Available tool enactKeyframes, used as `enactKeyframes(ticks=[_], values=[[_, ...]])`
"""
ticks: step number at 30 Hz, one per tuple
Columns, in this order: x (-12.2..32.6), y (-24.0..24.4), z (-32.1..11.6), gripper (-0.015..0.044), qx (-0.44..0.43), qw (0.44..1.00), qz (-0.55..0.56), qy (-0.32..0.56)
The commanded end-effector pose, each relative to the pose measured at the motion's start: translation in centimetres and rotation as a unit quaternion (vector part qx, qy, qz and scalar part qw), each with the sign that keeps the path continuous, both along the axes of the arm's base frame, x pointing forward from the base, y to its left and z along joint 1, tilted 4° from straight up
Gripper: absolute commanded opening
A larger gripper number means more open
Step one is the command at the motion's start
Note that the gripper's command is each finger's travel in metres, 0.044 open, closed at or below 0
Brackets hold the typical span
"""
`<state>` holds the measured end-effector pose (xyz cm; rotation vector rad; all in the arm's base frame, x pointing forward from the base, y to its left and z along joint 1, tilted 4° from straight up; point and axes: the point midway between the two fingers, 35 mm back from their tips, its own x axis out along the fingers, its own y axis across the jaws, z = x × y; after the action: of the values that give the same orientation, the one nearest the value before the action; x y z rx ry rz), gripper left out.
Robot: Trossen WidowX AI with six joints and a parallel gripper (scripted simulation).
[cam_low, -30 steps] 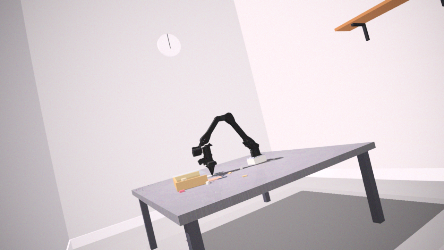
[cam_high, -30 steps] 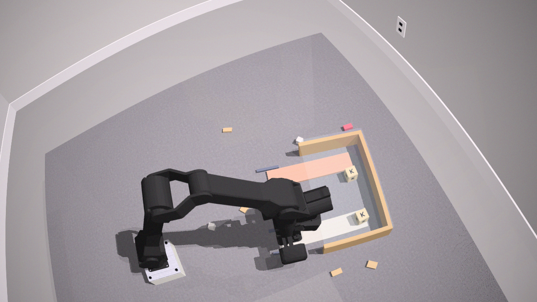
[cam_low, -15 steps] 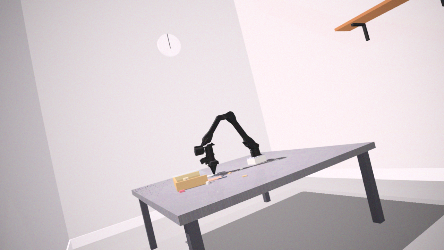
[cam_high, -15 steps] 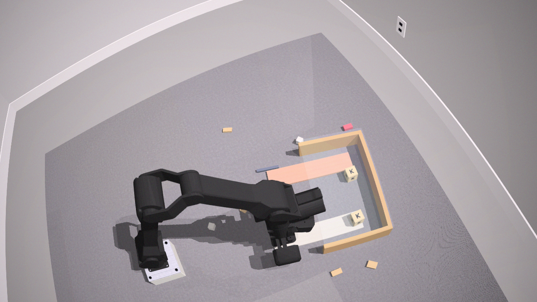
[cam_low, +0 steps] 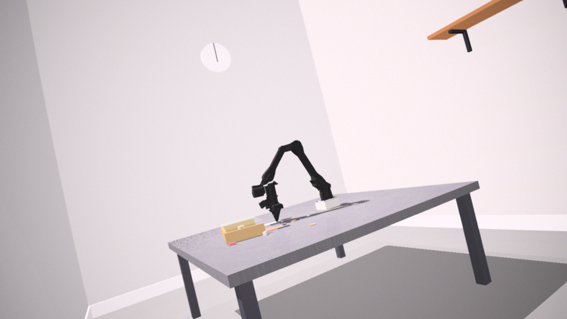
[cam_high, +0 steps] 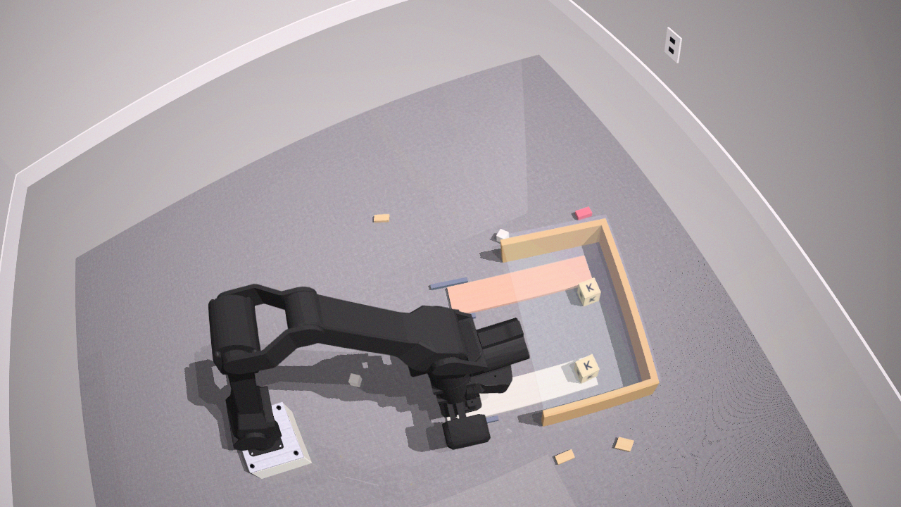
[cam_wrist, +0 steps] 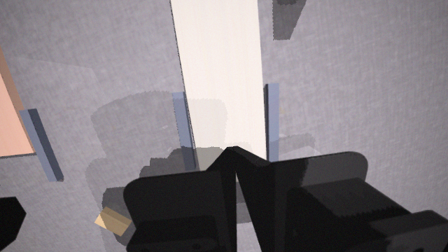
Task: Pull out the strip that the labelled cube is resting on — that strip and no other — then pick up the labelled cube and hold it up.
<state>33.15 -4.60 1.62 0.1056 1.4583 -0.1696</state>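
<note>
A white strip [cam_high: 535, 386] [cam_wrist: 218, 52] lies flat, running out of the open side of the wooden frame. A cube marked K [cam_high: 586, 367] rests on its far end. A salmon strip [cam_high: 504, 286] [cam_wrist: 12, 136] lies roughly parallel to it. A second cube marked K [cam_high: 588, 291] stands at that strip's far corner; I cannot tell if they touch. My gripper [cam_low: 277, 220] [cam_wrist: 232, 152] is shut and points down, its tips low over the near end of the white strip with nothing between them. Contact with the strip is hidden, and the arm hides the tips in the top view.
The three-sided wooden frame [cam_high: 626, 302] [cam_low: 243, 234] seems to have a clear cover above it. Blue rails [cam_high: 448, 283] [cam_wrist: 273, 122] flank the strips' near ends. A red block [cam_high: 583, 213], white cubes [cam_high: 502, 235] [cam_high: 355, 380] and tan blocks [cam_high: 381, 217] [cam_high: 564, 456] [cam_wrist: 113, 220] lie around.
</note>
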Motion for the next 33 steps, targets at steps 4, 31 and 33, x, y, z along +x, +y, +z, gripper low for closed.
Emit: enactKeyframes(ticks=[4,31,33], values=[[-1.6,0.3,-0.7,0.0000,0.004,1.000,-0.002,0.013],[-5.5,1.1,-1.2,0.0000,0.004,1.000,-0.002,0.014],[-5.7,1.2,-1.2,0.0000,0.004,1.000,-0.002,0.014]])
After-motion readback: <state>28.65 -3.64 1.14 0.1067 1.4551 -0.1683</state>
